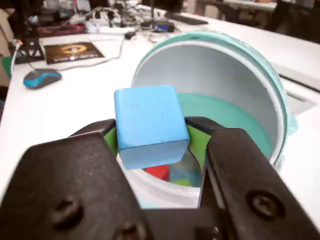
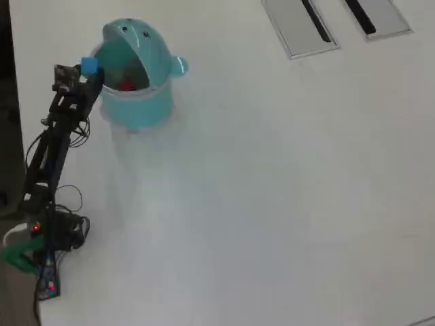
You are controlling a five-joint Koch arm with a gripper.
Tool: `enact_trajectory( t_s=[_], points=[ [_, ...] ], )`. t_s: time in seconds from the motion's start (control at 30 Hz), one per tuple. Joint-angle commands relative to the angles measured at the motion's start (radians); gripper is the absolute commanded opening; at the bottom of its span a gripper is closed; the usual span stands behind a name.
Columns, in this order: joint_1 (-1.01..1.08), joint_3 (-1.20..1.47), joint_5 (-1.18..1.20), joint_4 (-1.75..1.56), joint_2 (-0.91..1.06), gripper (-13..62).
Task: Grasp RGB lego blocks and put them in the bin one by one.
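Blue block is hanging at the bin's open mouth, pinched in the gripper.
The jaws are closing only on its lower part; released here, it risks clipping the near rim and bouncing onto the table.

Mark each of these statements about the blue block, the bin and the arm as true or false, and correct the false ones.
1. The gripper holds the blue block between its fingers. True.
2. The bin is empty. False: a red block lies inside, with something green beside it.
3. The blue block rests on the table. False: it is held up at the bin's rim.
4. The bin's lid is open. True.
5. In the wrist view, a computer mouse lies on the table at left. True.
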Motion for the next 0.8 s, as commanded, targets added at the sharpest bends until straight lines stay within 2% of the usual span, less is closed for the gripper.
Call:
enact_trajectory(
  t_s=[0.0,0.2,0.3,0.37,0.4,0.43,0.6,0.7,0.77],
  points=[
    [0.003,-0.117,-0.009,-0.094,-0.014,6.9],
    [0.032,-0.137,-0.034,-0.256,-0.202,7.2],
    [0.032,-0.140,-0.037,-0.295,-0.238,7.5],
    [0.038,-0.141,-0.043,-0.319,-0.258,10.6],
    [0.040,-0.121,-0.126,-0.319,-0.268,17.2],
    [0.040,-0.112,-0.141,-0.319,-0.270,19.1],
    [0.054,-0.031,-0.153,-0.382,-0.236,21.0],
    [0.067,-0.018,-0.199,-0.399,-0.227,27.5],
    [0.067,-0.005,-0.229,-0.402,-0.215,29.3]
  ],
)
